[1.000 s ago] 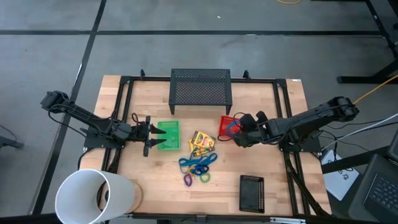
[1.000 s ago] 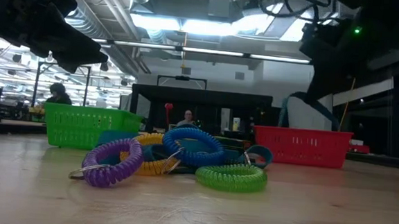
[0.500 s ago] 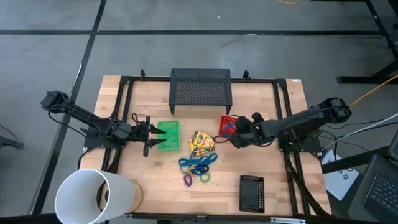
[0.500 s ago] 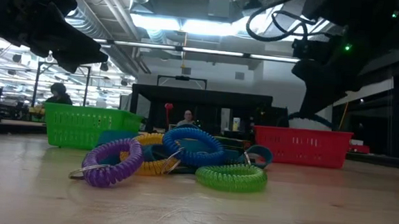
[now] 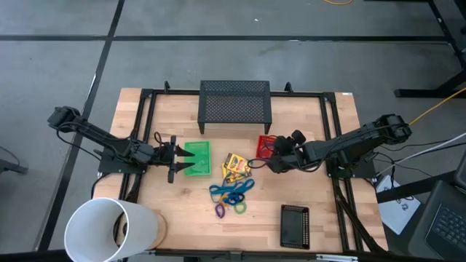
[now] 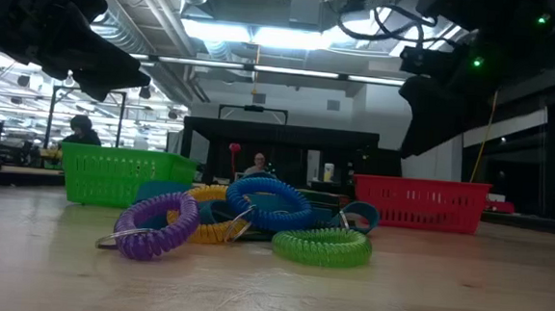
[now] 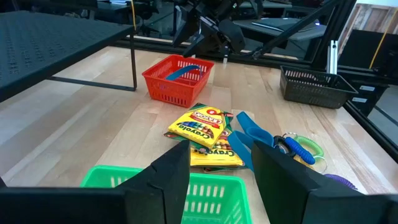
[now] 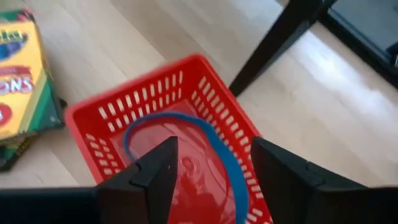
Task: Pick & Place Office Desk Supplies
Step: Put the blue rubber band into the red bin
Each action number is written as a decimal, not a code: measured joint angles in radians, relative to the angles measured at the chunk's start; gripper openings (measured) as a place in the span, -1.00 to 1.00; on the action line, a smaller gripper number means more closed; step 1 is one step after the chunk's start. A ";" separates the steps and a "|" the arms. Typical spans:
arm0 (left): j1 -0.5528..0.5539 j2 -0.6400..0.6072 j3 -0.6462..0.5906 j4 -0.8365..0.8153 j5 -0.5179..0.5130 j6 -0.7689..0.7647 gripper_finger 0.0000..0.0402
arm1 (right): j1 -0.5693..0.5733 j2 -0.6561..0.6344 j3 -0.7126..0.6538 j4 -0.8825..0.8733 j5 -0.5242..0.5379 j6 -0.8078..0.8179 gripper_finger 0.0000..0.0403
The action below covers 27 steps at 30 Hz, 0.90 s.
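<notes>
My right gripper [image 8: 211, 180] stands open over the red mesh tray [image 5: 263, 143], its fingers slanting down. A blue cord loop [image 8: 214, 140] lies on the tray's floor below them. Two yellow crayon boxes [image 5: 236, 167] lie stacked at the table's middle. Near them, toward the near edge, is a heap of rubber-band rings [image 5: 231, 195], with purple [image 6: 155, 225], blue [image 6: 270, 201] and green [image 6: 322, 246] rings among them. My left gripper [image 5: 172, 156] waits open, level, at the left side of the green tray [image 5: 196, 158].
A black mesh shelf [image 5: 235, 102] stands at the far edge. A black tray [image 5: 295, 225] sits near the right front. A big white cylinder [image 5: 109, 230] lies at the front left corner. Bare wood shows between the trays and the near edge.
My right gripper has gone a little toward the table's left edge and down over the red tray. The blue loop that hung below it in the low view no longer shows there and lies in the tray.
</notes>
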 joint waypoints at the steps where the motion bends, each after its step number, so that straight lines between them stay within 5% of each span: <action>1: 0.000 0.000 0.000 0.000 0.000 0.000 -0.16 | 0.000 0.000 0.000 0.014 0.006 -0.011 0.01; 7: 0.000 0.000 0.000 0.000 0.000 0.000 -0.16 | 0.001 0.000 0.000 0.160 -0.009 -0.131 -0.04; 16: 0.000 0.000 0.000 -0.001 -0.001 0.001 -0.16 | 0.035 0.006 0.000 0.561 -0.291 -0.366 -0.09; 27: 0.000 0.000 0.000 -0.002 -0.034 0.012 -0.16 | 0.032 0.229 0.057 0.734 -0.474 -0.444 -0.10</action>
